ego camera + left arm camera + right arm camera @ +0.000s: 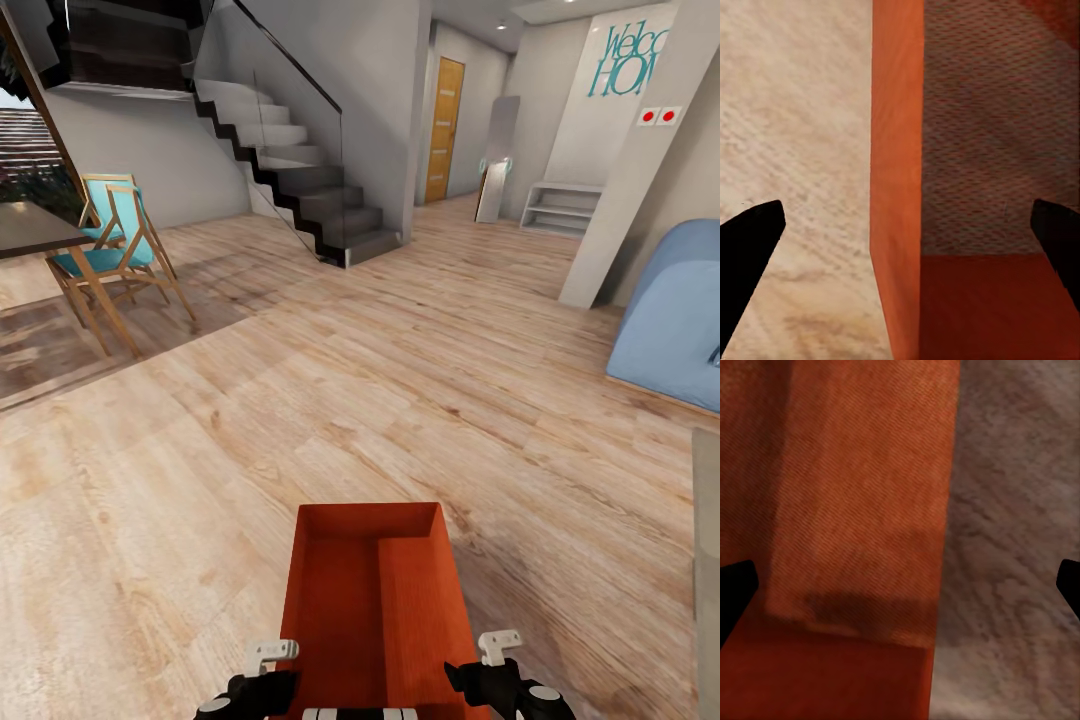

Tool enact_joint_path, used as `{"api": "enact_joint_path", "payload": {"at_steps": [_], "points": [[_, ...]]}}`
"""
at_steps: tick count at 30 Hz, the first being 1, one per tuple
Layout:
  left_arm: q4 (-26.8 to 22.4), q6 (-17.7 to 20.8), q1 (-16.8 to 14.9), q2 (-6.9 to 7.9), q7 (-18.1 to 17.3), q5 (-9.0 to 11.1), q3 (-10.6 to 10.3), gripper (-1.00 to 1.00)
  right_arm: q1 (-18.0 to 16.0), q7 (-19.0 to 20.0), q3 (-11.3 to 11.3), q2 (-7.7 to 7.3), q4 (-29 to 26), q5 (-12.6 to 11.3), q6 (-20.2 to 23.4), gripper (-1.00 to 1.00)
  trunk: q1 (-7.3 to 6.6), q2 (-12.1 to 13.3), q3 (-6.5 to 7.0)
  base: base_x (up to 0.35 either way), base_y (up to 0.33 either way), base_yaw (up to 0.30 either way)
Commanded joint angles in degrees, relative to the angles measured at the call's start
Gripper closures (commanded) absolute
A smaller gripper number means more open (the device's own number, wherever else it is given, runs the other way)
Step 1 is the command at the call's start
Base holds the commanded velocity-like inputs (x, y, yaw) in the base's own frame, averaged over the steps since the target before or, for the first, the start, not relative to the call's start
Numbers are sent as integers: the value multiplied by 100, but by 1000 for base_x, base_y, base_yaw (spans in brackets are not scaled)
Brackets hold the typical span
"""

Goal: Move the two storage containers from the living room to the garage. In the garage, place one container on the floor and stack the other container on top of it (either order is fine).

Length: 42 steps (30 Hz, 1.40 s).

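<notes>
1. Orange-red storage container (pixel 365 600) sits low in the head view, between the left gripper (pixel 262 672) and the right gripper (pixel 497 665), above the light wood plank floor (pixel 300 400) of the living room.
2. That view alone takes in the dark staircase (pixel 300 170), a turquoise folding chair (pixel 115 240), a wooden door (pixel 443 128) and the blue sofa (pixel 675 315).
3. Left wrist view gives the close detail: the container's thin side wall (pixel 896 180) runs between the spread dark fingers (pixel 750 247), touching neither.
4. Right wrist view shows the opposite wall (pixel 862 510) likewise between parted fingertips (pixel 735 592).
5. Both sets of fingers stand released; what holds the container up I cannot tell.
</notes>
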Motion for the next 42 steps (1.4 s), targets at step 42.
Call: {"api": "enact_joint_path", "payload": {"at_steps": [42], "points": [[17, 24, 0, 25, -3, 44, -4, 100, 0, 67, -22, 6, -13, 60, 39, 100, -1, -2, -5, 0, 0, 0]]}}
